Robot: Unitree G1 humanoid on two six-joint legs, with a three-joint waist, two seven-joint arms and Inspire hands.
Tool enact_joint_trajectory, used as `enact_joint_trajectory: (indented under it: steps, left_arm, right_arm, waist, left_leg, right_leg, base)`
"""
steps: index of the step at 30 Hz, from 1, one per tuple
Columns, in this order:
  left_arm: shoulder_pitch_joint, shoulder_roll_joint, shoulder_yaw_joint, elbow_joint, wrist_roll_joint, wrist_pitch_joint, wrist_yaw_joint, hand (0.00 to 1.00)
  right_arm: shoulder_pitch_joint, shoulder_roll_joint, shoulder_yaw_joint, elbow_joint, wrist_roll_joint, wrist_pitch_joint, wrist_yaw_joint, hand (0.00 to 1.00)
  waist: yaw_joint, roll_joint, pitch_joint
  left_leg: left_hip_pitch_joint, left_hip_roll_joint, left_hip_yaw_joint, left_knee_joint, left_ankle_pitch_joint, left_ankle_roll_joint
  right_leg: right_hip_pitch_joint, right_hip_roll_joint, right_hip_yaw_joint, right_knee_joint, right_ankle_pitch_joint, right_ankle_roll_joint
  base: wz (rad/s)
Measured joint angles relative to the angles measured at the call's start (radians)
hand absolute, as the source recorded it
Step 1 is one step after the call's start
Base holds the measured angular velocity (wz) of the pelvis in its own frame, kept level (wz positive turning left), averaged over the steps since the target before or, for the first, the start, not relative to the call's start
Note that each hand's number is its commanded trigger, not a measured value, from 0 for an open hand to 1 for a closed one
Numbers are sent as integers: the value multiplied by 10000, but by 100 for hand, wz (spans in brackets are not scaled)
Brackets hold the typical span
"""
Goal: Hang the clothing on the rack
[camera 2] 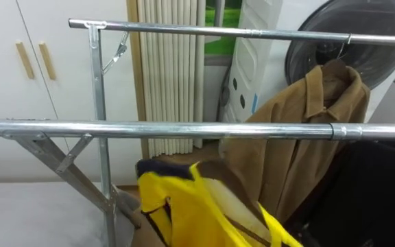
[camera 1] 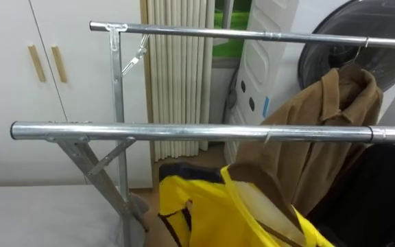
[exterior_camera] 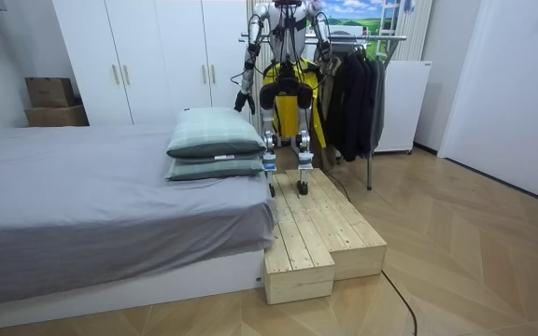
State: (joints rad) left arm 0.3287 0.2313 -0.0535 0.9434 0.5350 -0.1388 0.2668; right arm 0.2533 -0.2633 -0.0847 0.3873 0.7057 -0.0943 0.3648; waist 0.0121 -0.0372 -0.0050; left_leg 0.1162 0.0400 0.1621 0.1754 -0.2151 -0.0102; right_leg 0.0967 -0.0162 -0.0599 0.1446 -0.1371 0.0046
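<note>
A yellow garment (camera 1: 211, 213) hangs on a brown hanger (camera 1: 262, 206) just below the near rail (camera 1: 184, 132) of a steel clothes rack, right in front of me. It is not on either rail. The far rail (camera 1: 252, 33) carries a brown jacket (camera 1: 321, 130) on its right half. Dark clothes (camera 1: 389, 185) hang at the right end. In the room view I stand on a wooden platform (exterior_camera: 316, 233) facing the rack, with the yellow garment (exterior_camera: 292, 93) before my body. My left hand (exterior_camera: 241, 101) hangs low at my side, away from the garment.
White wardrobe doors (camera 1: 19, 82) and a ribbed curtain (camera 1: 180, 75) stand behind the rack's left end. A bed (exterior_camera: 82, 196) with two pillows (exterior_camera: 215, 135) lies at my left. A white cabinet (exterior_camera: 402, 103) stands past the rack's right end.
</note>
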Motion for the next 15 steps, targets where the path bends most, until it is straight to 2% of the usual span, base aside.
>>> enact_joint_trajectory:
  steps: [7, 11, 15]
  left_arm:
    - [-72, -171, 4, 2, -316, 119, -179, 0]
    - [-149, -205, 4, 14, -321, 184, -244, 0]
    - [-268, -225, 4, 189, -322, 227, -259, 0]
  right_arm:
    - [9, -33, 266, -1541, 842, 4, 91, 0]
    - [-6, -33, 291, -1775, 841, 4, 91, 0]
    - [-22, -34, 452, -2004, 848, 8, 48, 0]
  waist:
    - [48, 178, -10]
    - [248, 152, -24]
    - [256, 112, -18]
  left_leg:
    - [-26, 6, 56, -74, -3, -10]
    - [11, 8, 55, -78, -3, -11]
    - [13, 8, 98, -86, -5, -14]
  right_leg:
    - [-171, 12, 40, 82, -82, -30]
    - [-129, 16, 46, 81, -82, -30]
    - [-103, 14, 67, 103, -81, -31]
  base:
    - [-3]
    - [0]
    - [-2]
